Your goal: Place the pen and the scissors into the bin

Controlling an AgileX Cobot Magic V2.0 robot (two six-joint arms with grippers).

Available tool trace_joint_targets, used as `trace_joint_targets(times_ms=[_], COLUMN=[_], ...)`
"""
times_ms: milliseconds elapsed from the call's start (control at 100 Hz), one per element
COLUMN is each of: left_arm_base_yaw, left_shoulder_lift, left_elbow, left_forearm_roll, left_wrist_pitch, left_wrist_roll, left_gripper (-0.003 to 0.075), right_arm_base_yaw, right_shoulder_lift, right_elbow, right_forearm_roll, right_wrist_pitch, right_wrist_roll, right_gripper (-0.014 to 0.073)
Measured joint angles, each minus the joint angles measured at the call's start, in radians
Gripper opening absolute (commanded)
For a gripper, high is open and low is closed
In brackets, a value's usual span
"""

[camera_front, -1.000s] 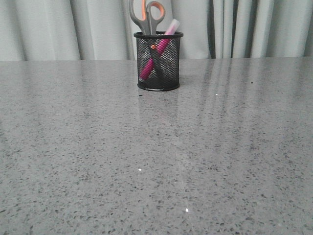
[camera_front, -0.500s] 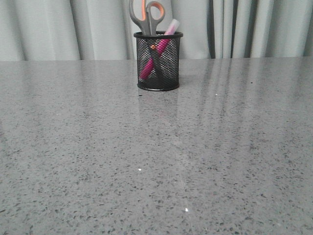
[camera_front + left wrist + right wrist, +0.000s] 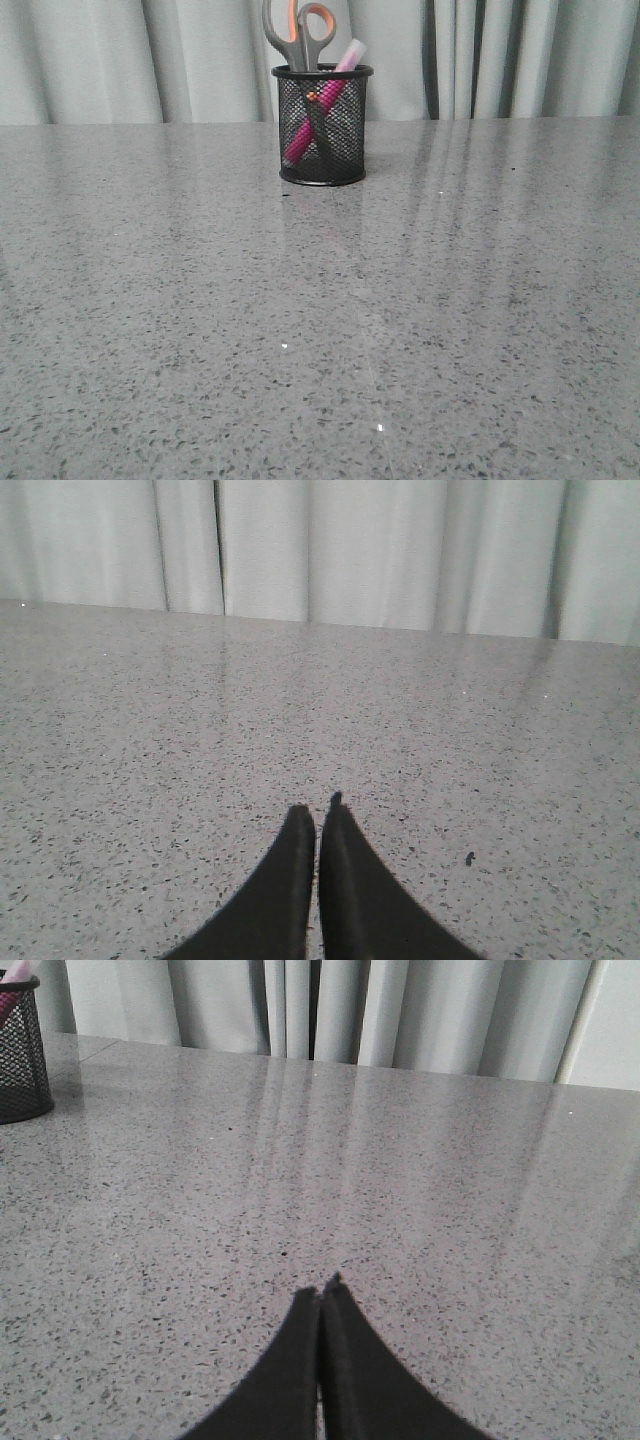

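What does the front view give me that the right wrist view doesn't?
Front view only: the scissors and the pen standing crossed in the bin, whole. Right wrist view only: the right gripper, fingers shut and empty above the table. Both show the bin, the table and the curtain, but the wrist view crops the bin at its edge.

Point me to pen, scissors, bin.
pen (image 3: 318,103): front view, on the magenta barrel seen through the mesh.
scissors (image 3: 318,28): front view, on the grey handle loop above the rim.
bin (image 3: 349,140): front view, on its black mesh wall.
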Motion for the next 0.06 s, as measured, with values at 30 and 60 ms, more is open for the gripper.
trace_joint_targets(times_ms=[30, 60], left_arm_base_yaw=[0.000, 0.000], left_shoulder_lift=[0.000, 0.000], left_elbow=[0.000, 0.000], left_forearm_roll=[0.000, 0.000], left_wrist_pitch=[0.000, 0.000], left_wrist_roll=[0.000, 0.000], left_gripper=[-0.0019, -0.0019], right_arm_base_yaw=[0.000, 0.000], right_shoulder_lift=[0.000, 0.000], right_elbow=[0.000, 0.000], right_forearm_roll=[0.000, 0.000], right_wrist_pitch=[0.000, 0.000], right_wrist_roll=[0.000, 0.000], right_gripper=[-0.0072, -0.0073])
